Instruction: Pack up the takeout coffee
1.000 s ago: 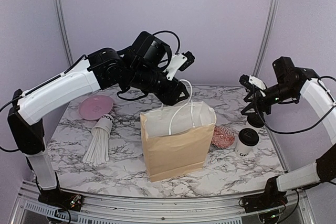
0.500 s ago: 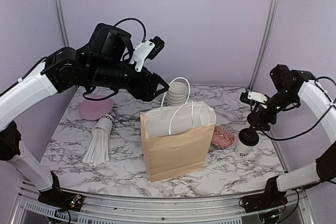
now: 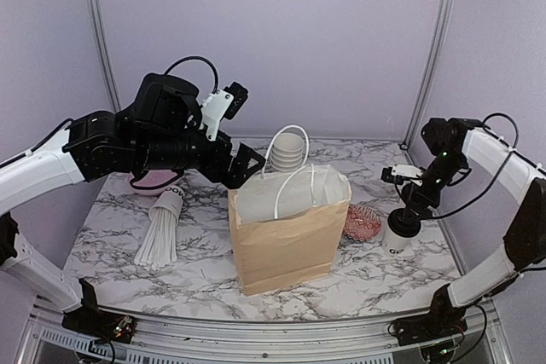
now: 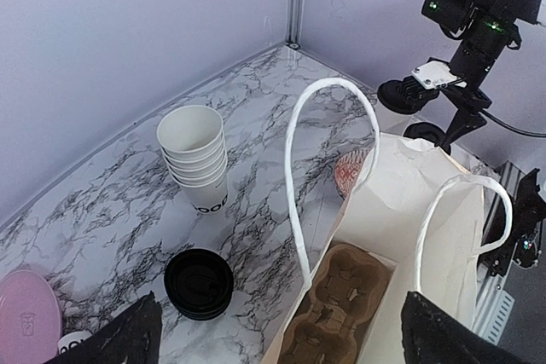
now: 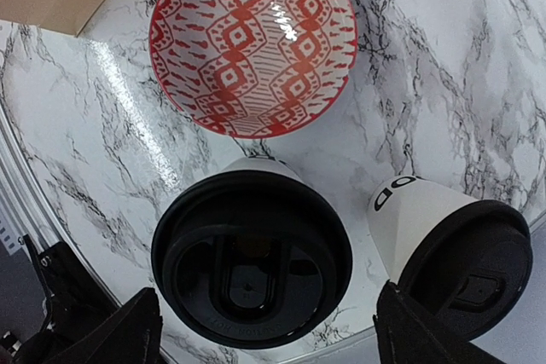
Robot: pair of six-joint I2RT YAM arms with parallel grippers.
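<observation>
Two takeout coffee cups stand at the right of the table. The right wrist view shows the nearer one (image 5: 252, 257) with its black lid straight below my right gripper (image 5: 264, 334), and the second (image 5: 456, 249) beside it. My right gripper (image 3: 409, 205) is open and hovers just above the nearer cup (image 3: 398, 234), fingers either side of its lid. The brown bag (image 3: 281, 240) stands open at the centre, a cardboard cup carrier (image 4: 363, 304) on its floor. My left gripper (image 3: 246, 165) is open and empty, above the bag's back left side.
A red patterned bowl (image 5: 252, 44) lies between the bag and the cups. A stack of lidless cups (image 4: 194, 155) and black lids (image 4: 199, 283) sit behind the bag. A cup of wrapped straws (image 3: 162, 228) and a pink plate (image 4: 26, 321) are at the left.
My left arm has drawn back to the left, uncovering the stack of lidless cups. My right gripper has come down and in over the nearer coffee cup.
</observation>
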